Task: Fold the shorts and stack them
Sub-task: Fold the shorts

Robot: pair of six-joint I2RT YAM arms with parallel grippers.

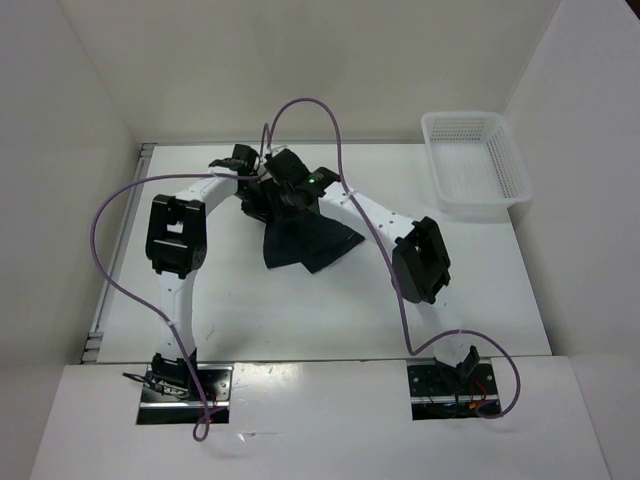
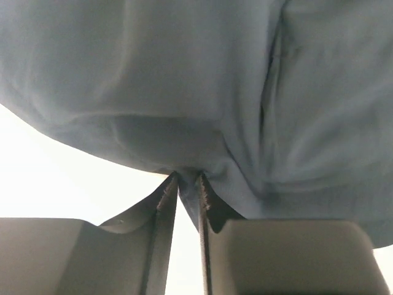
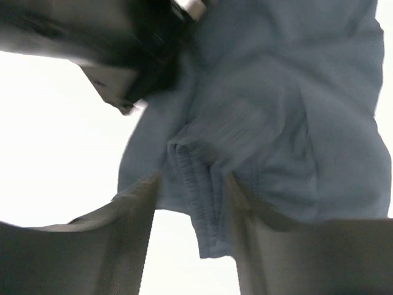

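The dark shorts (image 1: 303,243) lie bunched over the middle of the white table. My left gripper (image 1: 257,194) is shut on a pinch of the fabric. In the left wrist view the fingertips of this gripper (image 2: 187,179) nip a fold, and the cloth (image 2: 202,92) fills the frame above. My right gripper (image 1: 282,203) sits right beside it. In the right wrist view this gripper (image 3: 191,184) is open, with the ribbed waistband (image 3: 196,196) bunched between its fingers. No drawstring shows.
A white mesh basket (image 1: 462,116) stands at the table's back right corner. White walls enclose the table (image 1: 300,320) on the left, back and right. Purple cables loop over both arms. The left arm's black body (image 3: 123,49) fills the upper left of the right wrist view.
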